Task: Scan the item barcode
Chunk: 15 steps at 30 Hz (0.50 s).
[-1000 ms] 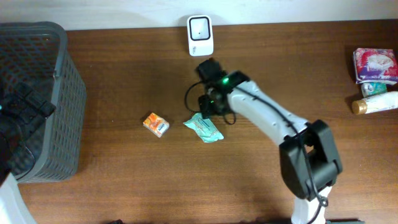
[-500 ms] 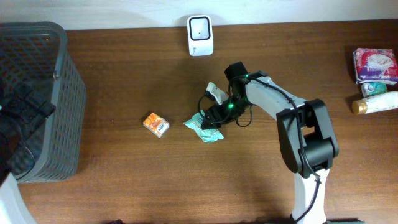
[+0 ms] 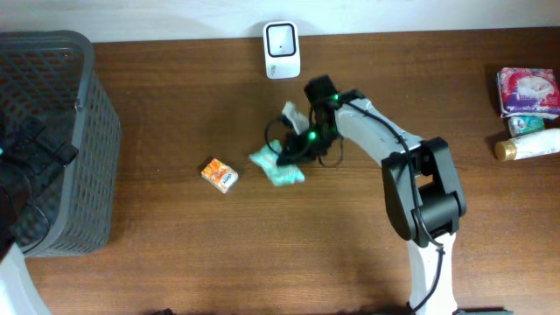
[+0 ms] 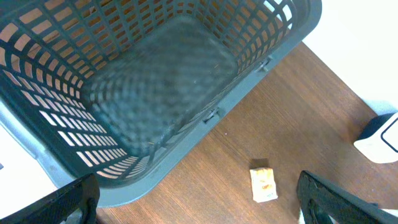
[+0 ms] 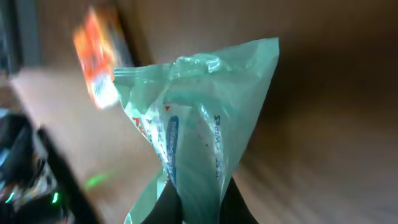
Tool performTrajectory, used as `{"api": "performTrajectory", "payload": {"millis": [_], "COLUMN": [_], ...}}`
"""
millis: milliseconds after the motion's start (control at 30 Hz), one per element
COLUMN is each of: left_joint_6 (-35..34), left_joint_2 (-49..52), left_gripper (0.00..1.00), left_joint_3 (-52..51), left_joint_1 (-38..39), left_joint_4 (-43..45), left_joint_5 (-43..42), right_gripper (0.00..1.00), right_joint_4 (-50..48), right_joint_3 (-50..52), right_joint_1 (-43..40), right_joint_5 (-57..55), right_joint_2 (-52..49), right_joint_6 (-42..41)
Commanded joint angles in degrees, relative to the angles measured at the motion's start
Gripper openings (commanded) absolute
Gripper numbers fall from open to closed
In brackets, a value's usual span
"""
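Pinching the wipes packet [image 3: 278, 168], right gripper [image 3: 290, 155] is carrying it back-left from earlier; orange box just to its left; left gripper [image 4: 196, 208] gaping

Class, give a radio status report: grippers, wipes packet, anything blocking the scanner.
Left gripper open over basket. Right gripper shut on wipes packet. Orange box aside, scanner unobstructed.

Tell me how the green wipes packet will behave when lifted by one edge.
Probably floppy: the green wipes packet is thin film, creased where the right claw pinches its edge, so it may sag or swing. Likely light, being a soft, flat pouch. The glossy film could slip from so narrow a pinch.
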State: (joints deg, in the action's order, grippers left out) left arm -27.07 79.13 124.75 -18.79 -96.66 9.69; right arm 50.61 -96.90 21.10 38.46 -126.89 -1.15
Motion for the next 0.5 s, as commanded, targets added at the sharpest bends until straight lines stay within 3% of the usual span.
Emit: {"api": "performTrajectory", "payload": {"millis": [0, 233, 467], "left_joint_6": [-0.5, -0.5, -0.5], "left_joint_2": [-0.1, -0.1, -0.1], "left_gripper": [0.99, 0.99, 0.99], "left_joint_3": [0.0, 0.0, 0.0], "left_joint_1": [-0.3, -0.3, -0.3], "left_joint_4": [0.0, 0.0, 0.0], "left_joint_5": [0.2, 0.2, 0.2], "right_gripper": [0.04, 0.04, 0.04], "right_joint_4": [-1.7, -30.1, -53.5], "right_joint_3": [-10.3, -12.0, -12.0], "right_joint_1": [0.3, 0.3, 0.2], "right_joint_5": [-13.1, -29.5, -31.7], "right_joint_2": [4.3, 3.0, -5.3], "right_joint_6": [-6.7, -6.7, -9.1]}}
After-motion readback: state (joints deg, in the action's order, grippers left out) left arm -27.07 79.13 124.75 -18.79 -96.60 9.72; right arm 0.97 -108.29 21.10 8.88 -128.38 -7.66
